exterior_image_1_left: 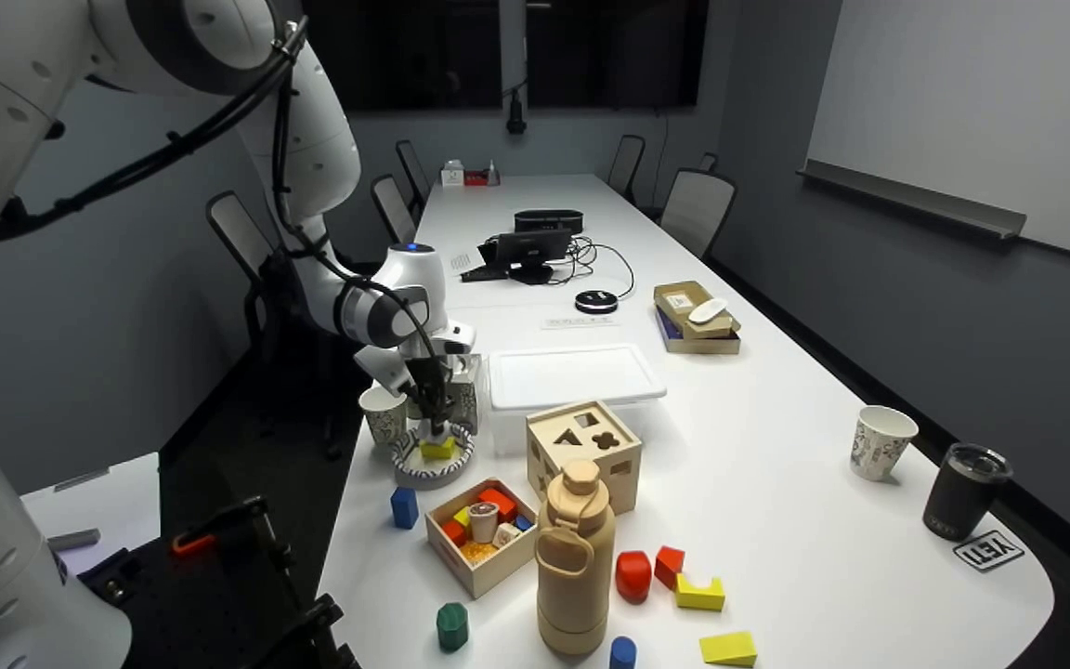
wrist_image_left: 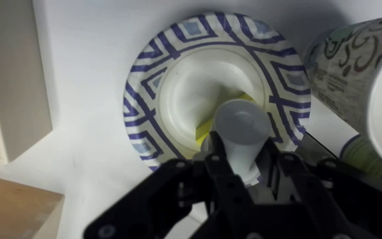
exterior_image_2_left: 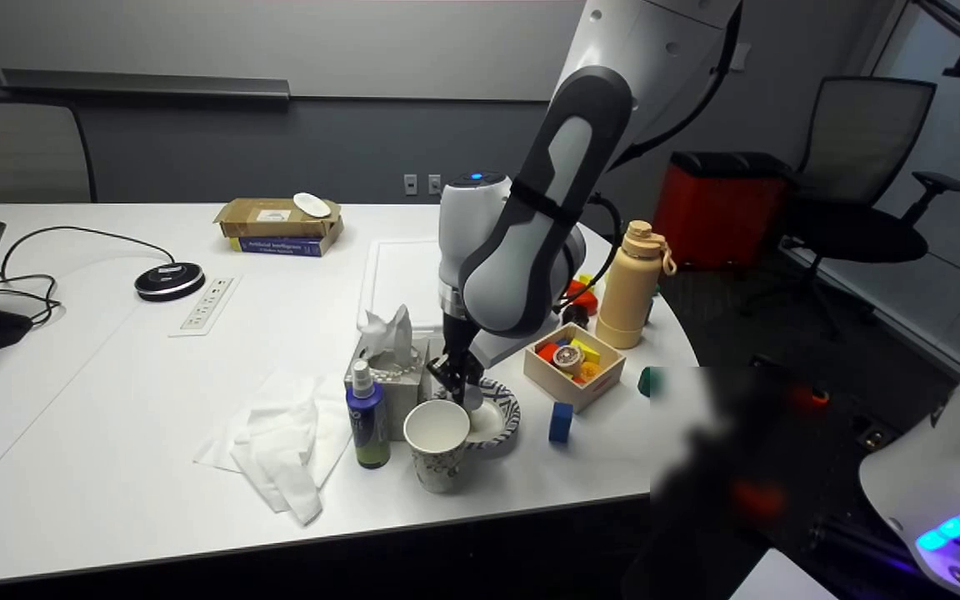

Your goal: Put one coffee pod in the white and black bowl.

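Observation:
My gripper (wrist_image_left: 241, 142) is shut on a pale grey-white coffee pod (wrist_image_left: 242, 121), one finger on each side of it. The pod also shows in an exterior view (exterior_image_2_left: 472, 397). The gripper holds it over the white bowl with dark zigzag rim (wrist_image_left: 154, 54), towards one side of it. The bowl shows in both exterior views (exterior_image_1_left: 408, 465) (exterior_image_2_left: 510, 410). A yellow block (wrist_image_left: 203, 131) lies in the bowl, partly hidden under the pod. The gap between pod and block cannot be judged. Another coffee pod (exterior_image_1_left: 484, 523) stands in the wooden box, also visible in an exterior view (exterior_image_2_left: 568, 358).
A paper cup (wrist_image_left: 350, 69) stands close beside the bowl, with a spray bottle (exterior_image_2_left: 368, 415) and tissue box (exterior_image_2_left: 403, 379) near. The wooden box (exterior_image_1_left: 475, 578) holds coloured blocks. A blue block (exterior_image_1_left: 404, 508), shape-sorter cube (exterior_image_1_left: 581, 455), lidded bin (exterior_image_1_left: 575, 376) and tan bottle (exterior_image_1_left: 576, 567) stand around.

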Robot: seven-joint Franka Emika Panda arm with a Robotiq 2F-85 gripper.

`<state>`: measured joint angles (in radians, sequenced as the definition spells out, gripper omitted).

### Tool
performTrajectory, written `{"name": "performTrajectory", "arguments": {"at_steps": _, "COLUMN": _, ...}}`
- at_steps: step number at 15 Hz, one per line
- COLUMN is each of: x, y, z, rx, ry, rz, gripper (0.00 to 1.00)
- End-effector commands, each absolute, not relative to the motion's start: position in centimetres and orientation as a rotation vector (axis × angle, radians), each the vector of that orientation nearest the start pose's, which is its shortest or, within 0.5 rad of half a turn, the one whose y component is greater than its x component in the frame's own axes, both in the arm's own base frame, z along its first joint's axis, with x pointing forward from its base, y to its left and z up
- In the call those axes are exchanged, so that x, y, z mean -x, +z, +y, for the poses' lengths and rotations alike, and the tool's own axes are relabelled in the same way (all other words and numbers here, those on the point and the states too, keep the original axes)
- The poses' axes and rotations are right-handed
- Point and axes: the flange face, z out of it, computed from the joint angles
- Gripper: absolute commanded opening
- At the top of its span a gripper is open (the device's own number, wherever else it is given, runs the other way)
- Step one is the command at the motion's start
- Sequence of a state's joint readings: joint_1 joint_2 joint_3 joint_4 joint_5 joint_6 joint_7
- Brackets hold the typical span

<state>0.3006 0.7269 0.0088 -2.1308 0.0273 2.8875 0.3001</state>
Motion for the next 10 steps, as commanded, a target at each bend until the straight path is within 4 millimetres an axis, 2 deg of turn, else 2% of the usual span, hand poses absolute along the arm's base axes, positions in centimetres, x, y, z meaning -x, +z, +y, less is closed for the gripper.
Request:
{"name": "performTrajectory", "arguments": {"at_steps": 1, "x": -52.3, "y": 6.2, "z": 15.9, "rx": 3.108, "ry": 0.054, "rz": 0.082, "gripper": 0.54}}
{"name": "performTrajectory", "arguments": {"at_steps": 3, "x": -52.3, "y": 6.3, "z": 15.6, "rx": 3.104, "ry": 0.079, "rz": 0.112, "gripper": 0.6}}
{"name": "performTrajectory", "arguments": {"at_steps": 8, "x": -51.7, "y": 6.6, "z": 14.7, "rx": 3.103, "ry": 0.17, "rz": 0.171, "gripper": 0.99}}
{"name": "performTrajectory", "arguments": {"at_steps": 10, "x": -51.5, "y": 7.0, "z": 14.6, "rx": 3.1, "ry": 0.179, "rz": 0.172, "gripper": 1.0}}
